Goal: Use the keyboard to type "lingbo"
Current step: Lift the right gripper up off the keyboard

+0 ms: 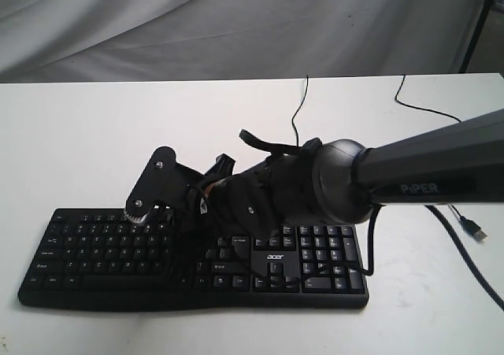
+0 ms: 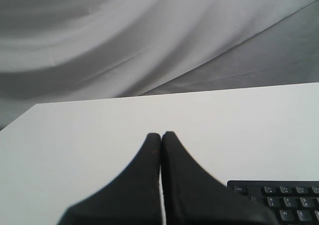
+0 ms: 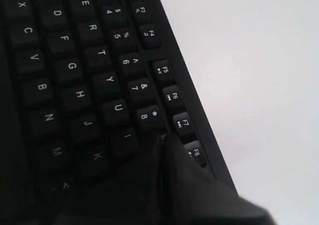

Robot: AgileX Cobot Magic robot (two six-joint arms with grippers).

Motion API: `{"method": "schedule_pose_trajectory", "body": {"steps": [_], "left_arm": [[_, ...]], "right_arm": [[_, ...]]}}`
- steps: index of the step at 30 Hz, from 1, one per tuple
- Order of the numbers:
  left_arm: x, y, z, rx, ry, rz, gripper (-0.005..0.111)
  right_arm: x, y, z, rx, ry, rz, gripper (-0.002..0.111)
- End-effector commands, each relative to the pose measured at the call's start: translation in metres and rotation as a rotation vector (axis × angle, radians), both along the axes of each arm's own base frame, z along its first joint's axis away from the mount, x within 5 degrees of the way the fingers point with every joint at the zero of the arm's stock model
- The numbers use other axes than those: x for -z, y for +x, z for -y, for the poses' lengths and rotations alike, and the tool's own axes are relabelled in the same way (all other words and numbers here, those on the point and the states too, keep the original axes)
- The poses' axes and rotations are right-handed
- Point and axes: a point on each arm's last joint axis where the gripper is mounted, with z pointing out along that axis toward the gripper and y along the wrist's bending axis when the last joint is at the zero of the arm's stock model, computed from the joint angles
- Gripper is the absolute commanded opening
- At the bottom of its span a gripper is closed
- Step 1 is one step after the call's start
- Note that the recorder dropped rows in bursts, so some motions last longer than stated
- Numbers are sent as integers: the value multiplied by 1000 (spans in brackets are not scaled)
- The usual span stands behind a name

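The black keyboard (image 1: 94,253) with white legends and an acer logo lies along the near edge of the white table. My right gripper (image 1: 148,216) reaches across it from the right, fingers shut with nothing between them. In the right wrist view the right gripper (image 3: 162,137) has its tips low over the keyboard (image 3: 75,60), beside the I key (image 3: 128,135) and just past the 8 key; whether they touch a key I cannot tell. My left gripper (image 2: 161,134) is shut and empty over bare table, with the keyboard's (image 2: 279,200) Esc corner beside it. It is outside the exterior view.
The keyboard's thin cable (image 1: 298,111) runs to the table's far edge. A loose black USB cable (image 1: 472,229) lies at the right, and another cable (image 1: 425,107) curls behind the arm. Grey cloth (image 1: 236,24) hangs behind the table.
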Motion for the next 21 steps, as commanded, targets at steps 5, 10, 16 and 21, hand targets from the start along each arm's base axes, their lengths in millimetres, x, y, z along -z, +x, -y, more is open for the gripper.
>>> {"method": "schedule_pose_trajectory", "body": {"steps": [5, 10, 16, 21], "left_arm": [[2, 0, 0, 4, -4, -4, 1], [2, 0, 0, 4, -4, -4, 1], [2, 0, 0, 4, -4, -4, 1], [2, 0, 0, 4, -4, -4, 1]], "right_arm": [[3, -1, 2, -11, -23, -21, 0], [12, -1, 2, -10, -33, -35, 0], [13, -1, 1, -11, -30, -28, 0], [14, -1, 1, -11, -32, -31, 0]]}}
